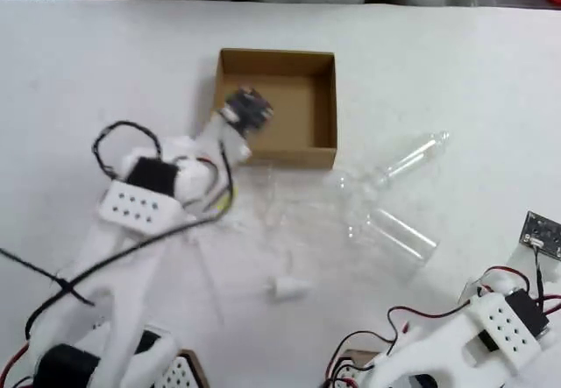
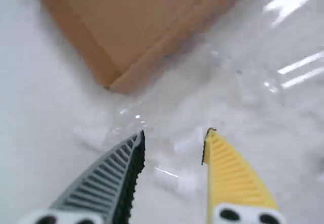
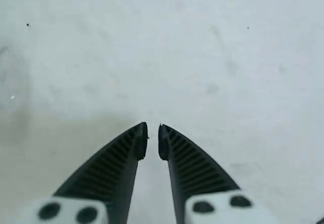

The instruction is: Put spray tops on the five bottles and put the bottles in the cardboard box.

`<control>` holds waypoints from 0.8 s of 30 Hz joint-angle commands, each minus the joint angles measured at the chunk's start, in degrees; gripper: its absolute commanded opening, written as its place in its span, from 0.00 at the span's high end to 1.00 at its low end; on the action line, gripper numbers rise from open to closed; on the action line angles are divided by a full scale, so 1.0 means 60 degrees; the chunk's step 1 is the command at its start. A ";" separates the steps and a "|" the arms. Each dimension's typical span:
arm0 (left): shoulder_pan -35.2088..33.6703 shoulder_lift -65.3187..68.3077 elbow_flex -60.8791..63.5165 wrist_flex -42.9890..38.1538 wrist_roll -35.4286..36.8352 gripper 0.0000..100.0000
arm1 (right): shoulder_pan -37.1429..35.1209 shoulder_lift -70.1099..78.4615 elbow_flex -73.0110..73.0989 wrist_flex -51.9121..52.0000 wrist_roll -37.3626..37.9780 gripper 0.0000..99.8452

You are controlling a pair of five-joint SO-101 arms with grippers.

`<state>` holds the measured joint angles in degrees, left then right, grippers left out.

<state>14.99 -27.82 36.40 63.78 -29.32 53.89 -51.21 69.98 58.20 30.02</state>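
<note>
Okay, cardboard box (image 1: 276, 53) at upper centre sits empty; clear bottles (image 1: 410, 157) lie right of centre. Your left gripper (image 2: 174, 133) hangs open by the box's lower-left corner, right gripper (image 3: 152, 130) pinched closed on nothing. Square the open jaws over the spray top (image 1: 289, 288), lower centre, before closing.

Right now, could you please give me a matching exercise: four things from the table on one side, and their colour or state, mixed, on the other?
1 cardboard box
2 left gripper
3 right gripper
4 loose spray top

a shut, over bare table
b white, lying on the table
c brown, open on top
d open, near the box corner

Pairs: 1-c, 2-d, 3-a, 4-b.
</note>
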 commanded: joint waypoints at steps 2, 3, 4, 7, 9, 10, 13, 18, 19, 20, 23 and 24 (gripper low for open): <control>0.2205 -0.0945 -0.0396 0.1758 -0.1040 0.80 | 0.0051 -0.0139 -0.0059 -0.0037 -0.0073 0.98; 0.2601 -0.0989 -0.0396 0.2081 -0.1275 0.80 | 0.0037 -0.0139 -0.0059 0.0007 -0.0073 0.98; 0.2982 -0.0974 -0.0396 0.2388 -0.1553 0.80 | 0.0037 -0.0139 -0.0059 0.0037 -0.0073 0.98; 0.3817 -0.0974 -0.0366 0.2974 -0.2344 0.80 | 0.0022 -0.0139 -0.0044 0.0051 -0.0073 0.98; 0.4330 -0.0974 -0.0088 0.2960 -0.2505 0.80 | -0.0154 -0.0139 -0.0029 0.0051 -0.0073 0.98; 0.4593 -0.0974 0.0044 0.2930 -0.2520 0.80 | -0.0271 -0.0139 0.0088 0.0007 -0.0073 0.98; 0.5355 -0.0974 0.0498 0.2549 -0.2491 0.80 | -0.0549 -0.0139 0.0249 -0.0081 -0.0015 0.98; 0.5766 -0.0960 0.1158 0.1348 -0.2476 0.79 | -0.0579 -0.0139 0.0264 -0.0125 0.0000 0.98; 0.5751 -0.0960 0.1289 0.1158 -0.2476 0.78 | -0.0579 -0.0139 0.0264 -0.0125 0.0000 0.98; 0.5678 -0.0960 0.1421 0.1011 -0.2476 0.76 | -0.0579 -0.0139 0.0264 -0.0125 0.0000 0.98; 0.5590 -0.0960 0.1729 0.0454 -0.2476 0.72 | -0.0593 -0.0139 0.0366 -0.0139 0.0000 0.98; 0.5487 -0.0960 0.1802 0.0322 -0.2476 0.72 | -0.0652 -0.0139 0.0381 -0.0139 0.0000 0.98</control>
<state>48.40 -31.52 47.03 68.97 -43.74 51.08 -51.21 72.53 58.20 30.11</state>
